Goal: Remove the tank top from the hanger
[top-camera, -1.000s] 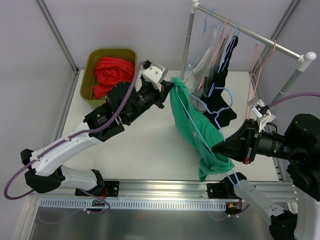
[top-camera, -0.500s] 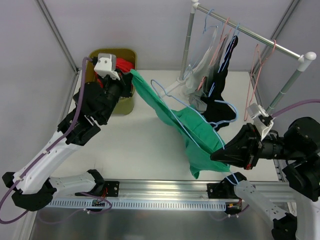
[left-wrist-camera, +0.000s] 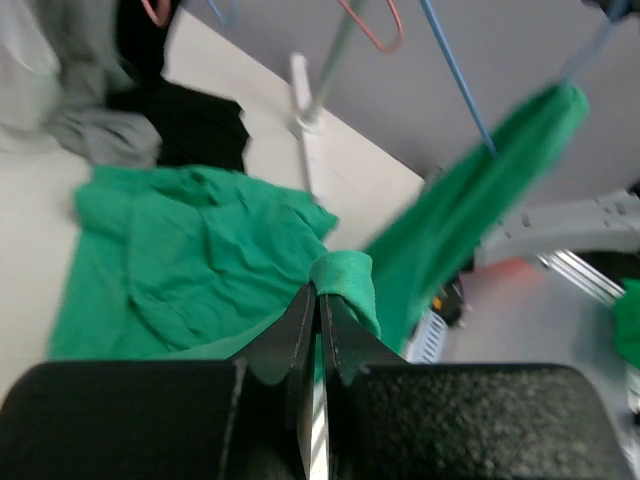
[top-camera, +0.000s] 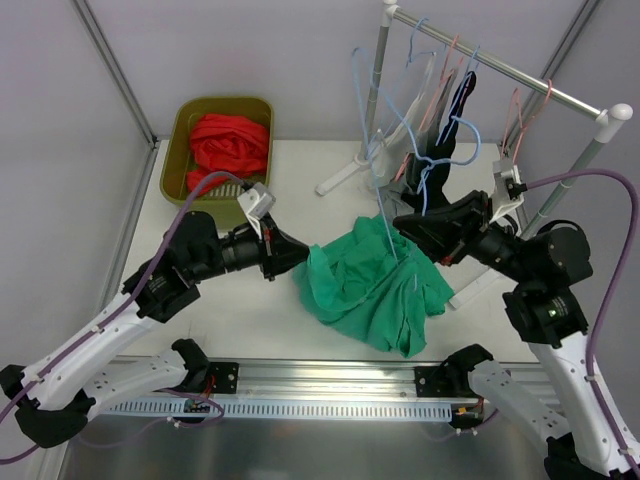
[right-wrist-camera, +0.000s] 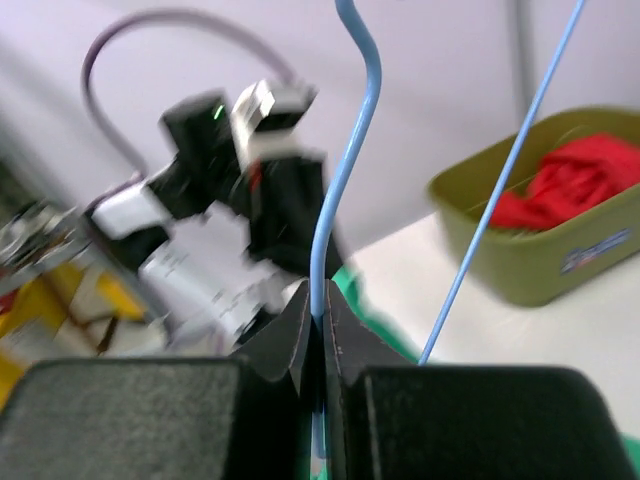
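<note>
Green tank top (top-camera: 375,290) lies crumpled on the table (top-camera: 300,190) near the front; left gripper (top-camera: 301,262) pinches its edge, right gripper (top-camera: 398,222) beyond clamps the blue hanger (right-wrist-camera: 320,250), a green strip draped on its wire

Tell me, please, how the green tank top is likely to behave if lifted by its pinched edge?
Probably floppy: the green tank top lies crumpled in folds on the table. Likely light, since the thin cloth bunches small between the left gripper tips. It may snag: a strip drapes from the blue hanger.
</note>
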You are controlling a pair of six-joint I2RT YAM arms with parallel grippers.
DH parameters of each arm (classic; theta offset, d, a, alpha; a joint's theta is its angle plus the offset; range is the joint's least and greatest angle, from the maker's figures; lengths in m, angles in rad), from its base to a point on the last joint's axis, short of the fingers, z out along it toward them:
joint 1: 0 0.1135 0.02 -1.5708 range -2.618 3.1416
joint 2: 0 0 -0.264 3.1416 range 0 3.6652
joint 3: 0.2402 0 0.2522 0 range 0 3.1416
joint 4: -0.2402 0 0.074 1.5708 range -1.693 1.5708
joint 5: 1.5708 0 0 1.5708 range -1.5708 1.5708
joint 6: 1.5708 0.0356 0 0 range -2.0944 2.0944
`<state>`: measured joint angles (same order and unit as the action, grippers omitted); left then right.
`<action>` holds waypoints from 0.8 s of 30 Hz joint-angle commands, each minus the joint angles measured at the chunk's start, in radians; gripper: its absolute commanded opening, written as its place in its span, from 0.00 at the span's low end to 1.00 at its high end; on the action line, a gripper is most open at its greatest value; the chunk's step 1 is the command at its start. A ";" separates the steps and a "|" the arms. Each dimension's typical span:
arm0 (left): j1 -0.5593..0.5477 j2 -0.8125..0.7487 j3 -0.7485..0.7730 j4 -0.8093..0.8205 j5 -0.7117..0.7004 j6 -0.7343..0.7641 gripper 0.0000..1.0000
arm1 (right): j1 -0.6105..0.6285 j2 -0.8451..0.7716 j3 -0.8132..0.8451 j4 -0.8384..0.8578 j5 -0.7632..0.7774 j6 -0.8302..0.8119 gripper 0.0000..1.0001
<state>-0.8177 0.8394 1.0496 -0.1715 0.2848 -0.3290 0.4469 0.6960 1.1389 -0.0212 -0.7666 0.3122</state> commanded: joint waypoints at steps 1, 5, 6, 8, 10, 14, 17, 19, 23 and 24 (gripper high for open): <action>-0.014 -0.010 -0.109 0.035 0.202 -0.094 0.00 | 0.009 -0.035 -0.089 0.480 0.303 -0.001 0.00; -0.015 -0.031 -0.252 0.033 0.091 -0.157 0.00 | 0.013 -0.004 -0.096 0.483 0.400 -0.114 0.00; -0.015 -0.031 -0.285 0.033 0.074 -0.165 0.00 | 0.015 -0.007 -0.106 0.449 0.449 -0.145 0.00; -0.015 -0.031 -0.310 0.033 0.039 -0.179 0.00 | 0.016 -0.019 -0.120 0.417 0.472 -0.189 0.00; -0.015 -0.016 -0.333 0.027 0.001 -0.182 0.00 | 0.018 -0.049 -0.133 0.348 0.519 -0.249 0.00; -0.015 0.029 -0.333 -0.029 -0.071 -0.179 0.00 | 0.018 -0.107 -0.068 0.140 0.515 -0.268 0.00; -0.015 0.043 -0.342 -0.046 -0.107 -0.179 0.00 | 0.018 -0.141 -0.041 -0.005 0.608 -0.252 0.00; -0.015 0.053 -0.352 -0.048 -0.131 -0.188 0.00 | 0.018 -0.176 -0.070 -0.019 0.676 -0.272 0.00; -0.015 0.079 -0.332 -0.085 -0.157 -0.206 0.00 | 0.016 -0.161 0.022 -0.217 0.681 -0.160 0.00; -0.015 0.078 -0.321 -0.092 -0.159 -0.206 0.00 | 0.018 -0.145 0.065 -0.370 0.685 -0.112 0.00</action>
<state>-0.8257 0.9134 0.7036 -0.2375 0.1661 -0.5102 0.4587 0.5171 1.0847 -0.1436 -0.1349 0.0994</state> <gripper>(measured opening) 0.010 0.036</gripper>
